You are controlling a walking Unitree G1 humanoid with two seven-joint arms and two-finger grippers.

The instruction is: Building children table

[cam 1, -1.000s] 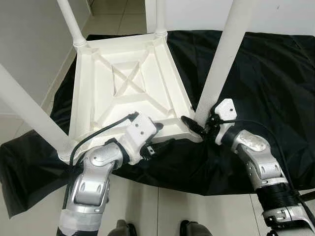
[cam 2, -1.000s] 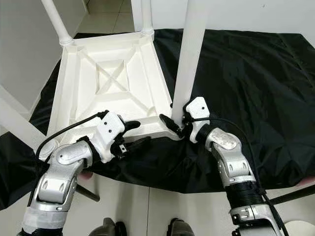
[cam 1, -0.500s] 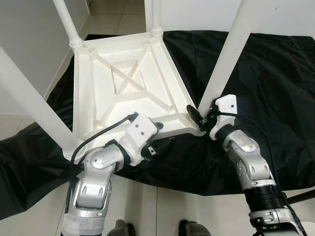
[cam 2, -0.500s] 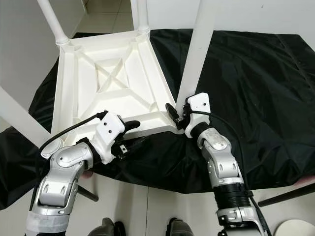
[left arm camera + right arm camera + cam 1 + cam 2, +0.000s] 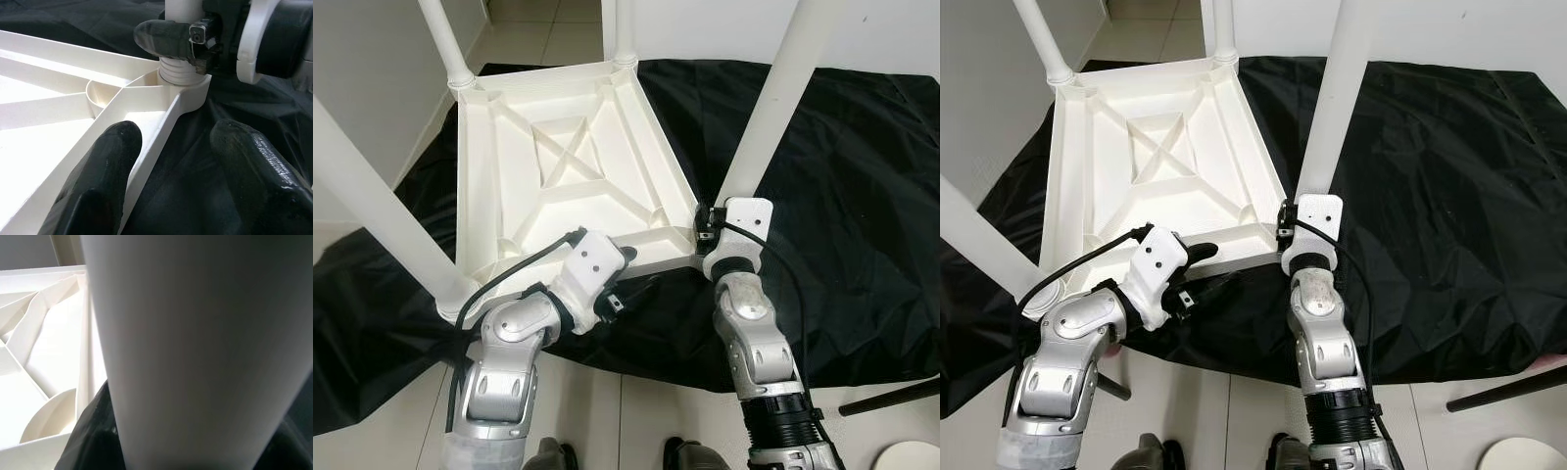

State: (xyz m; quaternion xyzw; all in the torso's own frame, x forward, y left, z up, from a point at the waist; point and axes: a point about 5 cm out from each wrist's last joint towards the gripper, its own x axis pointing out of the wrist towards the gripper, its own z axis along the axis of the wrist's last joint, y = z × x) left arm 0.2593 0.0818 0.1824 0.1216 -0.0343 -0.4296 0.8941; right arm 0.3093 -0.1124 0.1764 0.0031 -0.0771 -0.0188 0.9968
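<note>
Right gripper, head views: right gripper (image 5: 707, 227) clasps the base of the near-right leg (image 5: 773, 93), just above its socket at the near-right corner of the upturned white tabletop (image 5: 563, 162), which lies underside-up on a black cloth (image 5: 862, 196) on a table.
Left gripper, head views: left gripper (image 5: 631, 284) sits at the tabletop's near edge, spread, one finger inside the rim and one outside on the cloth.
Step in hand: seating that leg; judged best done by keeping the leg square to its socket while turning, with the left gripper bracing the frame.
Left wrist view: fingers (image 5: 100, 166) straddle the rim without pinching it; the threaded collar (image 5: 177, 73) shows ridges above the socket, so the leg looks not fully home.
Right wrist view: leg surface fills the frame close up; the socket joint is hidden.
Hard to make out: three other legs run out of frame, so their seating cannot be judged.
</note>
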